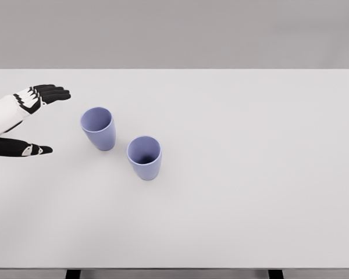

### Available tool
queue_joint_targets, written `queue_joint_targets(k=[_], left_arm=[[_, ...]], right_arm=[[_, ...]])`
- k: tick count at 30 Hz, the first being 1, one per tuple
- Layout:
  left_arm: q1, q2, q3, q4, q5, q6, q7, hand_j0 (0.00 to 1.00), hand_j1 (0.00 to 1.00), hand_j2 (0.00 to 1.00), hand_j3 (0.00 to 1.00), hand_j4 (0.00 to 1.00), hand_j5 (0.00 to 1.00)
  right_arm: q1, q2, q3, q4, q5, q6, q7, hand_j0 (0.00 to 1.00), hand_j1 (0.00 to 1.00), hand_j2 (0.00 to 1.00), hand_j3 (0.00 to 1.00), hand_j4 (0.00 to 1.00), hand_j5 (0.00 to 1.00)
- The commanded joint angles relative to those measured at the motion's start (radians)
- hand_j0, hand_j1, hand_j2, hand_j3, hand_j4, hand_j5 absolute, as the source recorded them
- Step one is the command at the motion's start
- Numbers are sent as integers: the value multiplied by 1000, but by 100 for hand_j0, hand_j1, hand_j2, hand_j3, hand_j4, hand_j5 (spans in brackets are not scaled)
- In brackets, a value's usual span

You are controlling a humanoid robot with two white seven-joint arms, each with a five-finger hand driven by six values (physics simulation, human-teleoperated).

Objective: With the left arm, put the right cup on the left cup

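The left hand point(24, 119) is seen at the far left edge of the head view, arm entering from the left, held over the white table point(250, 192). The fingers point(49, 92) are stretched out flat toward the right, w/ the thumb point(23, 149) set well below them, so a wide gap is left btwn thumb and fingers; nothing is held.

Two lavender cups are stood upright on the table, mouths up, approx. alike in shape and colour. The left cup point(99, 128) is found just to the right of the fingertips, a bit lower than them in the picture, and roughly level w/ the gap btwn fingers and thumb. It is not touched by the hand. The right cup point(144, 157) is placed further right and nearer the robot, beyond the left cup from the fingers; it stands close to the left cup but apart from it, a strip of table being seen btwn them.

No right arm is shown.
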Motion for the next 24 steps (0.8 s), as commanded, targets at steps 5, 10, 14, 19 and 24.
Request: queue_joint_targets(k=[5, 10, 14, 19, 24], left_arm=[[2, 1, 4, -1, 9, 2, 0, 100, 100, 100, 100, 100, 100], [2, 2, 23, 7, 13, 2, 2, 100, 100, 100, 100, 100, 100], [9, 123, 33, -3, 130, 2, 3, 100, 100, 100, 100, 100, 100], [98, 321, -120, -3, 447, 2, -3, 100, 100, 100, 100, 100, 100], [100, 355, -252, -3, 567, 2, -3, 100, 100, 100, 100, 100, 100]], right_arm=[[0, 0, 0, 0, 0, 0, 0, 100, 100, 100, 100, 100, 100], [0, 0, 0, 0, 0, 0, 0, 100, 100, 100, 100, 100, 100], [0, 0, 0, 0, 0, 0, -1, 100, 100, 100, 100, 100, 100], [0, 0, 0, 0, 0, 0, 0, 100, 100, 100, 100, 100, 100], [0, 0, 0, 0, 0, 0, 0, 100, 100, 100, 100, 100, 100]])
